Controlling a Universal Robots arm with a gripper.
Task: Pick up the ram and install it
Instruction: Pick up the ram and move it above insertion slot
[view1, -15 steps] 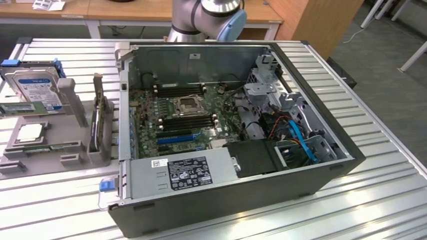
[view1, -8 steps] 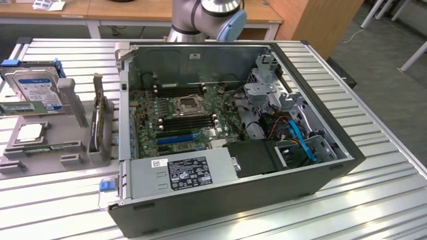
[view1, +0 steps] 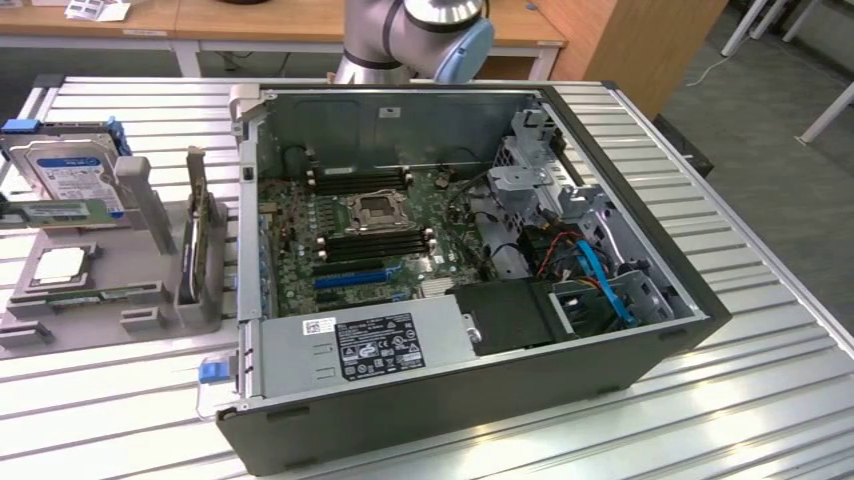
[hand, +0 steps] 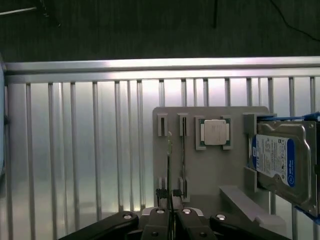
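Pick-up looks done: your hand (hand: 171, 214) grips the ram (hand: 169, 165) above the tray (hand: 210, 170); installing calls for squaring it to a memory slot (view1: 380, 243).

Wooden desks (view1: 240, 18) behind a ribbed metal table (view1: 747, 390), grey floor (view1: 761, 130).

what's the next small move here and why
Probably carry the ram away from the holder, toward the computer's memory slots. The ram is already held in the gripper, clear of the holder.
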